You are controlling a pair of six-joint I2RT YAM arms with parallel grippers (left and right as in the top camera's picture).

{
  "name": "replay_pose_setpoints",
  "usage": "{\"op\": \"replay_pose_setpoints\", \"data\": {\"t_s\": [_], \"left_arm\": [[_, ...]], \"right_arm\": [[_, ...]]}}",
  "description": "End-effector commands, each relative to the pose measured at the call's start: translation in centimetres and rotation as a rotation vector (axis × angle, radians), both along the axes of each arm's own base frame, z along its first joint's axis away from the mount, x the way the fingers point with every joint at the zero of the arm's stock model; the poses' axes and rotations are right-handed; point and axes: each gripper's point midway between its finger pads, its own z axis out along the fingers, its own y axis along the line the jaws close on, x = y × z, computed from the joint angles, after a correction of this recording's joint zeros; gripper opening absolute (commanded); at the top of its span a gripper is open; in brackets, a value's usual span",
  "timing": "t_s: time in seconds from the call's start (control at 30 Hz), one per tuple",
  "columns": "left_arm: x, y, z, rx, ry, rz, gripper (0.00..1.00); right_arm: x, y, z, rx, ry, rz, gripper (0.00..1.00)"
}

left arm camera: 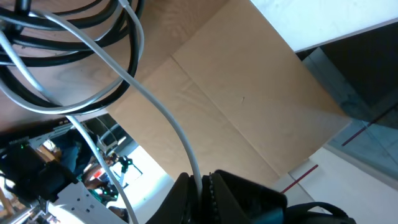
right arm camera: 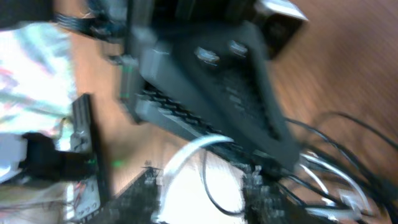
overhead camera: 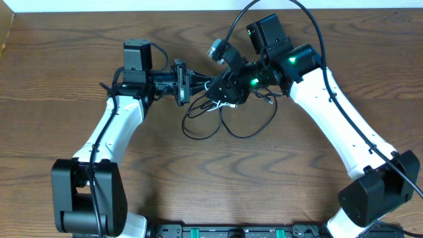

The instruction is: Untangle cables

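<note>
Cables [overhead camera: 228, 122] gathered in one knot at the middle of the tabletop [overhead camera: 66, 66], between both arms, with black loops [overhead camera: 254, 129] spread toward the near side. Left end effector [left arm camera: 200, 182] clenched on the white cable [left arm camera: 165, 121], pinched between the two fingers (clear in the left wrist view). Right end effector [overhead camera: 223, 92] pressed close over the same knot; partly open, not grasping, its wrist view blurred. Judged as early in the task: white cable only taken, not yet pulled free, black loops crossing each other. Left to do: drawing the white one out, then separating the black ones and laying each apart.
</note>
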Motion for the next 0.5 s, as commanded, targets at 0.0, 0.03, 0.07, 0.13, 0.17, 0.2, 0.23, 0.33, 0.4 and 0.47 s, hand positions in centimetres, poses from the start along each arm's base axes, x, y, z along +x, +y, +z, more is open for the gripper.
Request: {"op": "replay_pose_setpoints", "data": {"t_s": [0.0,0.03,0.07,0.13,0.17,0.2,0.23,0.33,0.4,0.47], "left_arm": [[0.2,-0.1,0.2,-0.003,-0.027,-0.002,0.08],[0.4,0.1,0.3,-0.002,-0.038,0.004,0.07],[0.5,0.2,0.3,0.000,-0.039,0.009,0.08],[0.6,0.5,0.3,0.001,-0.038,0.018,0.08],[0.8,0.8,0.3,0.001,-0.038,0.026,0.08],[0.9,1.0,0.3,0.001,-0.038,0.032,0.08],[1.0,1.2,0.3,0.001,-0.038,0.038,0.08],[1.3,1.9,0.3,0.002,-0.038,0.055,0.08],[1.5,2.3,0.3,0.002,-0.038,0.064,0.08],[1.6,2.6,0.3,0.002,-0.039,0.073,0.08]], "right_arm": [[2.4,-2.3,-1.0,-0.125,-0.016,-0.195,0.48],[2.8,-2.8,-1.2,-0.142,-0.013,-0.230,0.49],[3.1,-3.1,-1.3,-0.155,-0.012,-0.255,0.52],[3.9,-4.0,-1.7,-0.194,-0.014,-0.323,0.55],[4.6,-5.0,-2.1,-0.232,-0.011,-0.401,0.56],[5.2,-6.0,-2.4,-0.268,-0.009,-0.471,0.56],[5.7,-6.9,-2.7,-0.300,-0.012,-0.535,0.57],[6.1,-7.7,-2.9,-0.330,-0.015,-0.582,0.63],[6.1,-7.8,-3.0,-0.332,-0.013,-0.585,0.65],[6.3,-8.4,-3.1,-0.340,-0.005,-0.613,0.72]]}}
